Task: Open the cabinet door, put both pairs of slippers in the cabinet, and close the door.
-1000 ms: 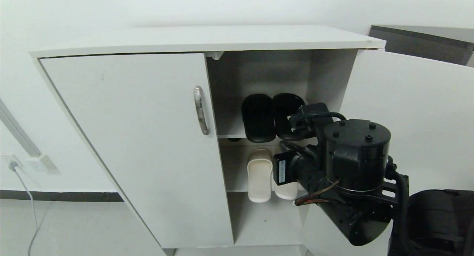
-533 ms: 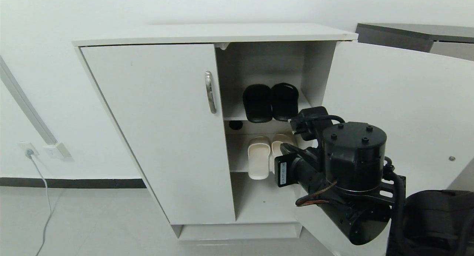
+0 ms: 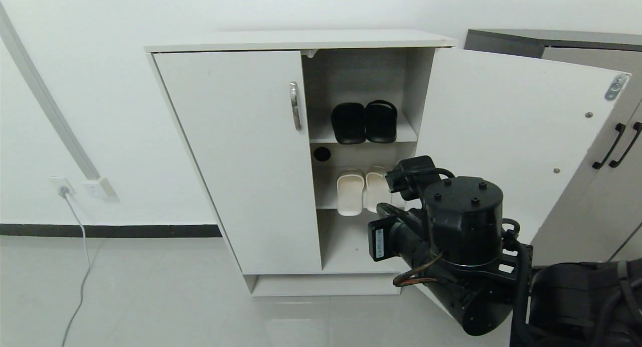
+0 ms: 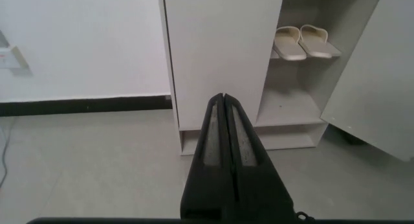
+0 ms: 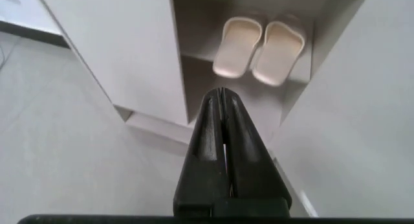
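Note:
The white cabinet (image 3: 241, 151) stands with its left door closed and its right door (image 3: 501, 131) swung wide open. A black pair of slippers (image 3: 364, 122) sits on the upper shelf, and a cream pair of slippers (image 3: 351, 194) sits on the shelf below. My right arm (image 3: 461, 236) hangs in front of the open compartment, low and to the right. My right gripper (image 5: 222, 91) is shut and holds nothing, below the cream slippers (image 5: 259, 46). My left gripper (image 4: 223, 98) is shut and holds nothing, back from the cabinet base, over the floor.
A metal handle (image 3: 295, 106) is on the closed left door. A grey cabinet with black handles (image 3: 609, 146) stands just right of the open door. A wall socket with a cable (image 3: 62, 190) is at the left. Tiled floor (image 3: 150, 297) lies open in front.
The head view has drawn back from the cabinet, which now looks smaller and farther off. Both pairs of slippers stay on their shelves and the right door remains open.

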You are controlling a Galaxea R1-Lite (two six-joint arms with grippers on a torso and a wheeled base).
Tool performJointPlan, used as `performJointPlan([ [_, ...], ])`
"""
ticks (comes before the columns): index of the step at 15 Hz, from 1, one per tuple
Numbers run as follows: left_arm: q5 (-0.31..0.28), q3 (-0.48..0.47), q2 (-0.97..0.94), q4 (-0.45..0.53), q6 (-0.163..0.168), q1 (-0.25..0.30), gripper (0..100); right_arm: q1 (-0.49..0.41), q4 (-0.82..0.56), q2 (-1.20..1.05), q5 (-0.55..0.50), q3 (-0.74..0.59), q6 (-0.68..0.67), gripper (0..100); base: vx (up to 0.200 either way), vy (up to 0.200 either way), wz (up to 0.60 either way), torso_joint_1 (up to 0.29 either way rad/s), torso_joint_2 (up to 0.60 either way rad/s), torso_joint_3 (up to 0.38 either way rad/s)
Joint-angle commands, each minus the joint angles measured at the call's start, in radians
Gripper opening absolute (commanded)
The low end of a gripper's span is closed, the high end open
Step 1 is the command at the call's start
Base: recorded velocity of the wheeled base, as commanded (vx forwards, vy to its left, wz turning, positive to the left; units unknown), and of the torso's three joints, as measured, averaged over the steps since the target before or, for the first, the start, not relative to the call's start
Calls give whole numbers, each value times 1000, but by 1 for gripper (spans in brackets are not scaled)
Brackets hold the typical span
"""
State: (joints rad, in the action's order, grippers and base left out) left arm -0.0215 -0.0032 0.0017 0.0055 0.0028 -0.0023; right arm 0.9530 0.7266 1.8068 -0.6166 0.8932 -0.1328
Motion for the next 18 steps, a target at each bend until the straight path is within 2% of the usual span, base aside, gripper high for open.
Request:
performJointPlan([
  [1,0,0,0,1,-1,1,0,-7,1,11,0,-7,1,0,-200,0,0,2,7,7],
  [8,2,0,0,1,-3,-1,0,-48,8,19,43,-48,5,0,0,0,0,0,0,0],
  [18,2,0,0,1,-3,1,0,-53,34,39,57,-63,12,0,0,0,0,0,0,0],
])
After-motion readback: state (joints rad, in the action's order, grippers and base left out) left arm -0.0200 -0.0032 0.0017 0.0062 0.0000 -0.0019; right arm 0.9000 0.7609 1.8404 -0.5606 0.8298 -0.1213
